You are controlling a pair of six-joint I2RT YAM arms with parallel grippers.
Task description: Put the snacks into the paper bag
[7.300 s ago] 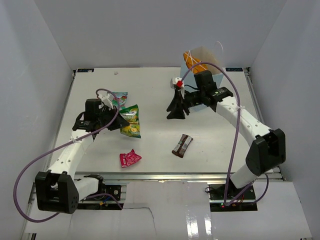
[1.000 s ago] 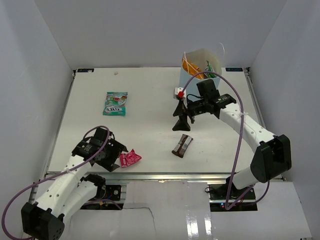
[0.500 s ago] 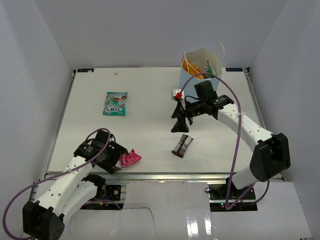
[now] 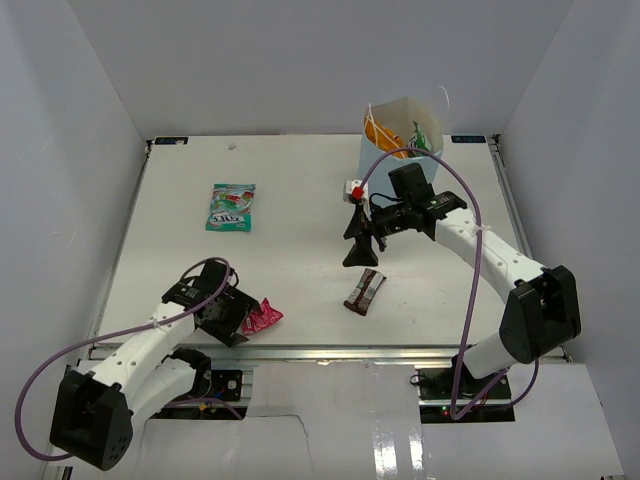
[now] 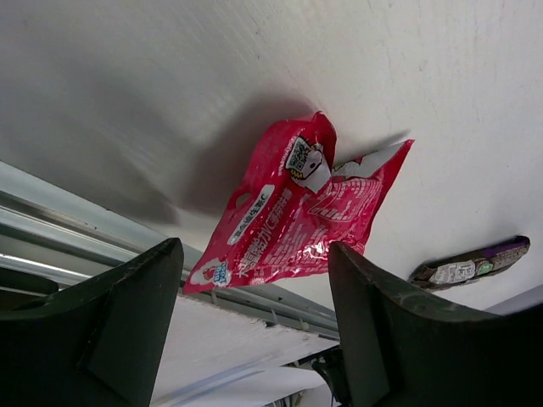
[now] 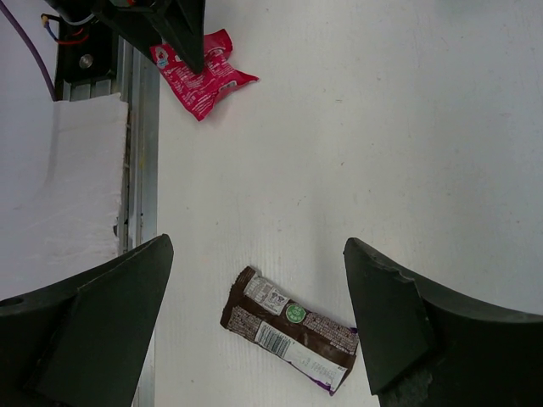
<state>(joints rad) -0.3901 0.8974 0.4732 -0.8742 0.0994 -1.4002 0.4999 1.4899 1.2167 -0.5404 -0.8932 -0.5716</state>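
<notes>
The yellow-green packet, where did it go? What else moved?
The yellow-green packet now sits in the paper bag. The left gripper moved to the near edge, open over the pink packet; the right gripper, open, hovers above the brown bar. Pink packet, bar, teal pouch stayed.

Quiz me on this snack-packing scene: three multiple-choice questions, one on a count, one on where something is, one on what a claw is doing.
1. How many snacks lie on the table, outside the paper bag? A one; B three; C five.
2. Where is the pink packet? A at the table's near edge, by the left gripper; B in the paper bag; C at the far left corner.
3. The right gripper is: A open above the dark brown bar; B shut on the bar; C shut and empty.

Answers: 1 B, the pink packet, the bar and a teal pouch lie out. 2 A, the top view shows it beside that gripper. 3 A, its fingers stand wide apart, with the bar lying on the table below.
</notes>
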